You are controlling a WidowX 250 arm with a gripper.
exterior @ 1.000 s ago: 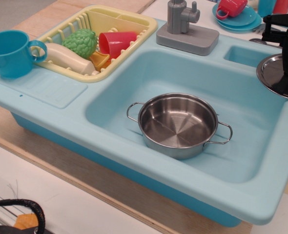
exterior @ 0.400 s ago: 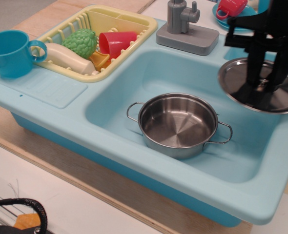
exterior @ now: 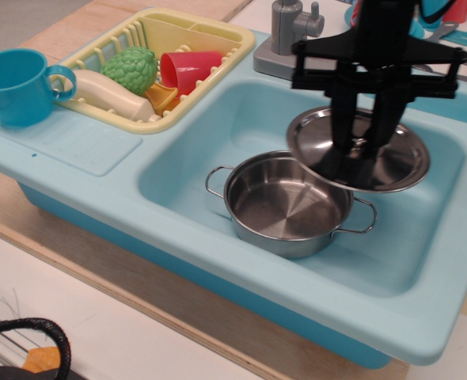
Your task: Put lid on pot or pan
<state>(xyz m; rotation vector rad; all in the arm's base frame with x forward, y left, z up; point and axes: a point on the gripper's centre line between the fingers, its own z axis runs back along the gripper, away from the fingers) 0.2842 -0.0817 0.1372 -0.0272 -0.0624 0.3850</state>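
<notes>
lid (exterior: pixel 392 162) now leftward, tilted over pot (exterior: pixel 285 204)

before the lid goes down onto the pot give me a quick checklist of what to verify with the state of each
1. Hand shut on the lid: ok, it hangs from the hand.
2. Pot empty: ok, only bare metal shows inside.
3. Pot upright in the sink: ok.
4. Lid centred over pot: not ok, it sits toward the pot's right and back, overlapping only that edge.
5. Lid level: not ok, it looks tilted.
6. Grip exactly on the knob: cannot tell, the hand hides it.
</notes>
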